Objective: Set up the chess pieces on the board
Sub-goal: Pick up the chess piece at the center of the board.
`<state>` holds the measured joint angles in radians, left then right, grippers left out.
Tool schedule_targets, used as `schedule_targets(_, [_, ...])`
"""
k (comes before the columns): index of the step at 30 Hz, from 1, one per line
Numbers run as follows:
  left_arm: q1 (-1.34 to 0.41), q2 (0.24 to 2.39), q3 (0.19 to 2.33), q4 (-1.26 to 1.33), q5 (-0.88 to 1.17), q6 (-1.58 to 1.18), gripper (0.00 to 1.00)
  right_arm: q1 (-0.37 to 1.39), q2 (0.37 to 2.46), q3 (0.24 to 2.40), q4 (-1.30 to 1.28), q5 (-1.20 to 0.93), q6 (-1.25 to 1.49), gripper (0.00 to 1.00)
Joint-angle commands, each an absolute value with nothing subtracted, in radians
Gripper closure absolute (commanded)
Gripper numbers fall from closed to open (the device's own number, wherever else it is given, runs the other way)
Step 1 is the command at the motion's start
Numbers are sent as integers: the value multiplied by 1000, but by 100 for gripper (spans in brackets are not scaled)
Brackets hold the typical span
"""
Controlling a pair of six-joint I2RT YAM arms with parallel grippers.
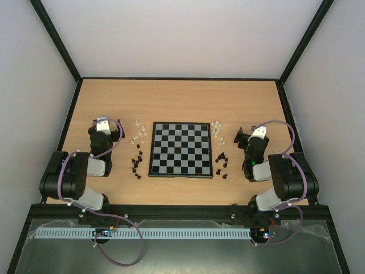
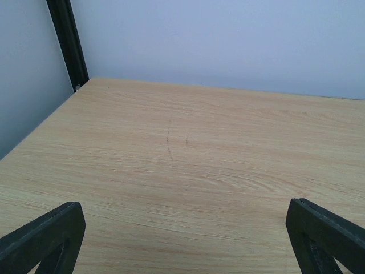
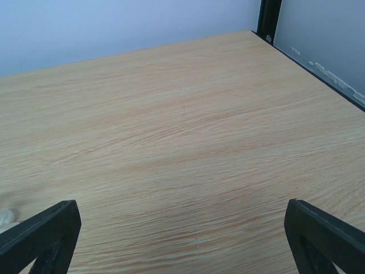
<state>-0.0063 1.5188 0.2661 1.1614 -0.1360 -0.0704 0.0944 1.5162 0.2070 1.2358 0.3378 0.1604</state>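
Observation:
The board (image 1: 181,149), black and pale grey squares with a dark rim, lies bare in the middle of the table. Whitish pieces (image 1: 138,132) and black pieces (image 1: 137,164) are scattered left of it. More whitish pieces (image 1: 217,130) and black pieces (image 1: 222,163) lie right of it. My left gripper (image 1: 106,121) hovers left of the left pieces, open and empty; its fingers (image 2: 45,237) frame bare wood. My right gripper (image 1: 244,136) sits right of the right pieces, open and empty; its fingers (image 3: 328,240) frame bare wood. One whitish piece (image 3: 5,217) peeks in at the right wrist view's left edge.
The wooden table (image 1: 182,100) is ringed by a black frame with white walls on the back, left and right. A black post (image 2: 67,40) stands at the far left corner, another (image 3: 268,17) at the far right. The arm bases sit at the near edge.

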Motion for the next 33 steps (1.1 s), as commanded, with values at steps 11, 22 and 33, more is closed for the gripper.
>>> schedule_targets(11, [-9, 1526, 259, 1215, -136, -67, 0, 87, 1517, 223, 1256, 340, 165, 1])
schedule_targets(22, [-32, 1443, 505, 702, -310, -168, 1, 87, 1440, 214, 1221, 394, 186, 1])
schedule_targets(33, [-95, 1146, 672, 329, -37, -302, 0, 87, 987, 649, 207, 307, 317, 2])
